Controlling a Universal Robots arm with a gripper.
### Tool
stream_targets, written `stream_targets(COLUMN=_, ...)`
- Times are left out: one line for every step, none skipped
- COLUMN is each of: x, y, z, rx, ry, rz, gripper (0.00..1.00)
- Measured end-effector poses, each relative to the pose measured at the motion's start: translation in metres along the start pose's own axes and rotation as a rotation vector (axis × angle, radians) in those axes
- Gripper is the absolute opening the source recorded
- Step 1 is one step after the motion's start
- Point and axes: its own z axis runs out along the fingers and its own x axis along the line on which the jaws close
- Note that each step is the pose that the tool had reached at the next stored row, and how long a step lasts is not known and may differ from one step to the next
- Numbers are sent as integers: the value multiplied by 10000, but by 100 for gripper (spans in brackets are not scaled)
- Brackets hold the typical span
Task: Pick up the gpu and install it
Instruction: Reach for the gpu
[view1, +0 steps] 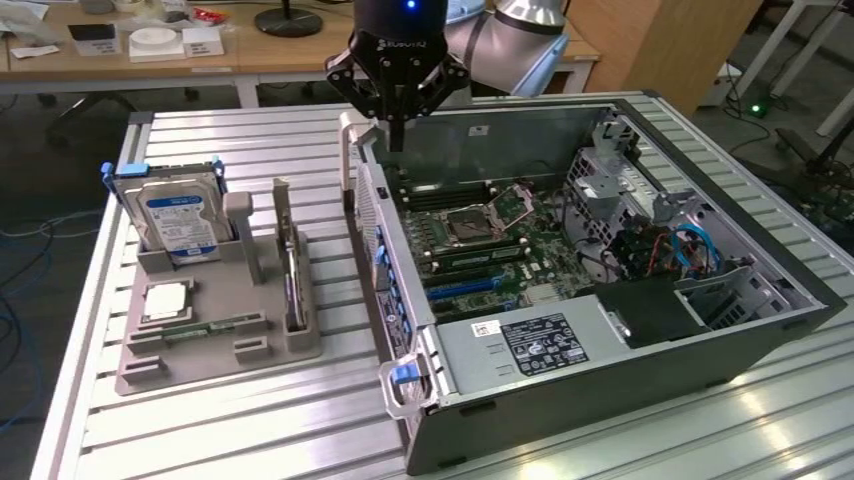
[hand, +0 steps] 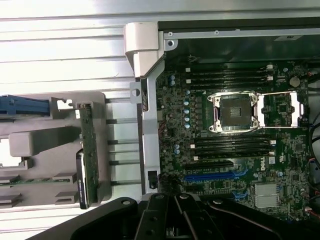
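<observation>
I work in a robotics lab: a ribbed aluminium worktop carries an opened computer tower and a grey parts fixture, and cluttered wooden desks stand behind.

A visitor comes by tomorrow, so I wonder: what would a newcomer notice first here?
The open computer case on the exterior view's right, its green motherboard and empty processor socket laid bare. The black gripper hangs shut above the case's far corner. On the exterior view's left, a grey holder carries a blue-labelled hard drive and the gpu standing on edge.
</observation>
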Motion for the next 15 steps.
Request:
stream_targets(x=9, y=-1, z=0, rx=0, ry=0, rz=0, gripper=11)
stream_targets(x=18, y=-1, z=0, rx=-1, ry=0, rz=0, gripper=11)
stream_targets(x=29, y=-2, z=-1, rx=0, ry=0, rz=0, gripper=11)
stream_targets(x=42, y=-3, z=-1, rx=-1, ry=0, rz=-1, gripper=11)
stream_targets(x=54, y=-4, z=-1, rx=0, ry=0, rz=-1, gripper=11)
stream_targets(x=66, y=-5, z=-1, rx=-1, ry=0, rz=0, gripper=11)
stream_targets(x=78, y=-6, z=-2, rx=0, ry=0, rz=0, gripper=11)
stream_targets(x=97, y=-7, z=-2, rx=-1, ry=0, rz=0, gripper=11)
stream_targets(x=112, y=-9, z=-3, rx=0, ry=0, rz=0, gripper=11)
stream_targets(x=125, y=-9, z=-3, rx=0, ry=-1, rz=1, gripper=11)
stream_targets(x=136, y=-10, z=-3, rx=-1, ry=-1, rz=1, gripper=11)
stream_targets(x=147, y=-11, z=-4, rx=-1, ry=-1, rz=0, gripper=11)
stream_targets(x=157, y=-12, z=-4, rx=-1, ry=0, rz=1, gripper=11)
stream_targets(x=168, y=-12, z=-4, rx=-1, ry=0, rz=1, gripper=11)
stream_targets(x=177, y=-13, z=-5, rx=0, ry=0, rz=0, gripper=11)
